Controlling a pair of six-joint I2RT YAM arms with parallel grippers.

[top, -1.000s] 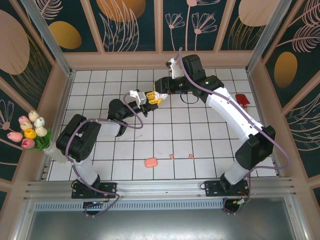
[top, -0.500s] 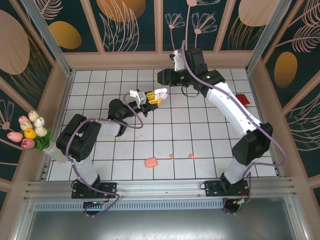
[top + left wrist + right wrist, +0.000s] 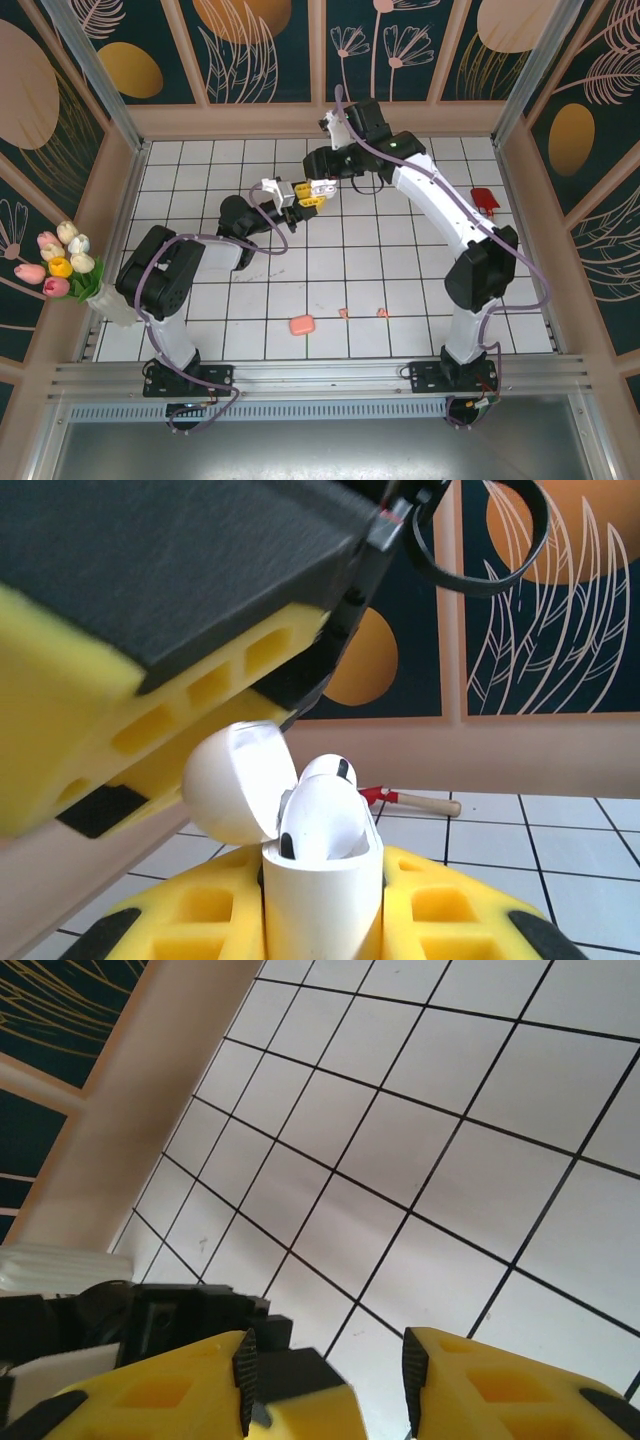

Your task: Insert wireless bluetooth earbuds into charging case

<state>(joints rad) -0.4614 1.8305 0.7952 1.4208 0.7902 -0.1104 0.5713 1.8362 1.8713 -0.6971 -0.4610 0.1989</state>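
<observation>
We see the left gripper [image 3: 322,925] closed on a white charging case [image 3: 322,890]. Its two yellow pads [image 3: 205,912], a soft foam with square hollows, press the case from both sides. The case is of smooth, glossy plastic with rounded edges. Its long axis runs along the fingers, and its mouth points away from the gripper, toward a wall with painted panels. The lid [image 3: 235,780], a rounded white shell, is swung open to the left in this wrist view. The white earbuds [image 3: 318,815] sit in the mouth, and their smooth round heads with small dark spots stick out. In the top view the case is held over the far half of the tiled floor [image 3: 400,260], pointing to the right and a little toward the far wall.

The right gripper [image 3: 326,1375] is open. Between its two yellow fingers there is a gap with floor and part of the left gripper behind it, and nothing is held. In the left wrist view one of its fingers [image 3: 90,710], yellow foam under a matt black block, hangs just above the open lid. Whether it touches, we cannot tell.

Two tiny salmon-pink earbuds [image 3: 343,313] lie apart on the tiles near the arm bases. A pink case [image 3: 301,325], shaped like a pebble, lies just left of them. A red tool [image 3: 372,795] with a pale handle lies by the wall.
</observation>
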